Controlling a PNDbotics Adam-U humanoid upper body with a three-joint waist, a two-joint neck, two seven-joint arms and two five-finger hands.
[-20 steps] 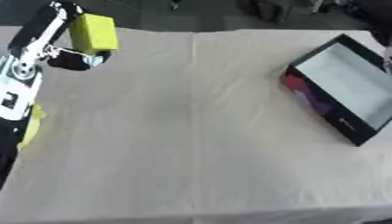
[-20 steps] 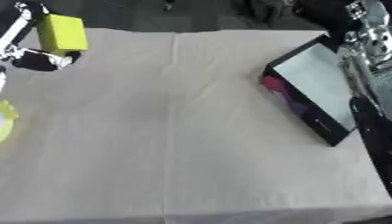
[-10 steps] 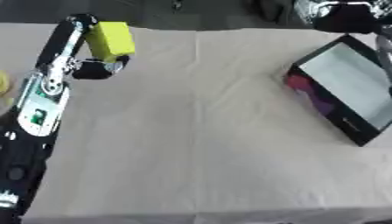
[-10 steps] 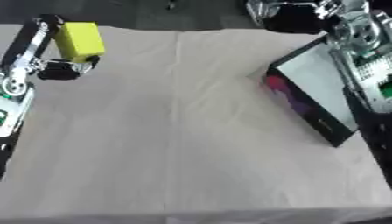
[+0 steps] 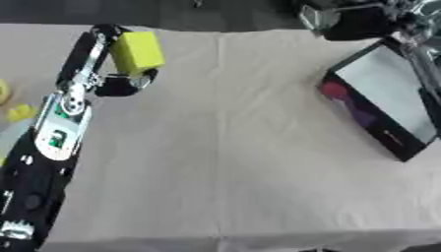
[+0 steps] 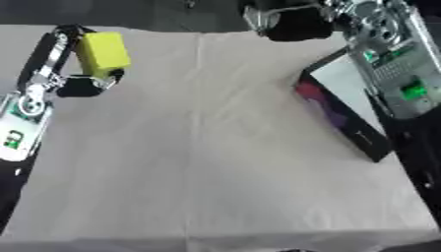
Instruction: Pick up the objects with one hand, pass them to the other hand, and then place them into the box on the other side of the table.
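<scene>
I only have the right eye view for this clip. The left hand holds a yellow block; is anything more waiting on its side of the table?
Observer: Yes. Besides the yellow block in the left hand, the left eye view shows a small yellow piece at the left edge of the table.
Operator: Only one?
Observer: A second yellow bit lies just beyond it, cut by the picture's edge.

A matt beige cloth (image 5: 224, 147) with soft creases covers the worktop. The yellow block (image 5: 137, 51) at upper left looks matt and smooth, like foam or plastic. The shallow black box (image 5: 379, 101) at right has a smooth pale lining and a glossy printed side.
</scene>
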